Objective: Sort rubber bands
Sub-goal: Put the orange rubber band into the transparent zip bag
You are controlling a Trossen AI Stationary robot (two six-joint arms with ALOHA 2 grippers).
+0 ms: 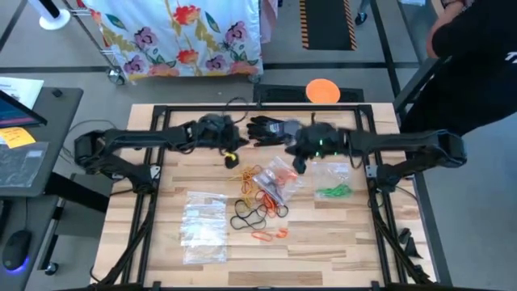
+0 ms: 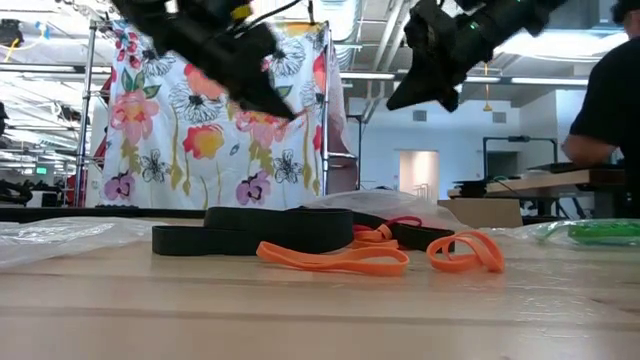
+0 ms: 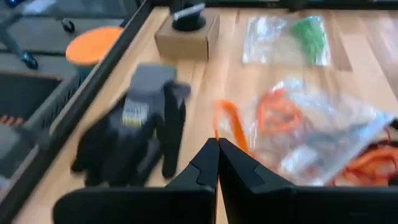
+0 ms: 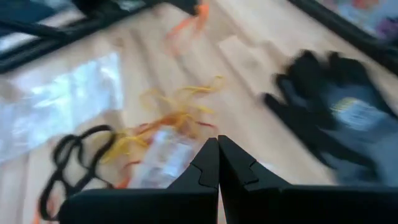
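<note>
Loose rubber bands lie in the middle of the table: orange (image 1: 271, 172), yellow (image 1: 242, 175), black (image 1: 250, 217) and red-orange (image 1: 269, 234). Green ones (image 1: 333, 191) sit inside a clear bag. A black glove (image 1: 271, 129) lies flat by the far edge. My left gripper (image 1: 233, 150) hangs shut above the table just left of the glove, fingertips together (image 3: 217, 146), with an orange band (image 3: 231, 127) held between them. My right gripper (image 1: 297, 164) is shut too (image 4: 217, 144), above the pile's far right side, with nothing between its fingers.
A clear bag (image 1: 203, 226) lies at the near left, and another (image 1: 283, 184) lies among the bands. A small cardboard box (image 3: 186, 37) stands by the far edge. A black frame rail (image 1: 266, 107) runs around the table. A person (image 1: 477, 56) stands beyond the far right corner.
</note>
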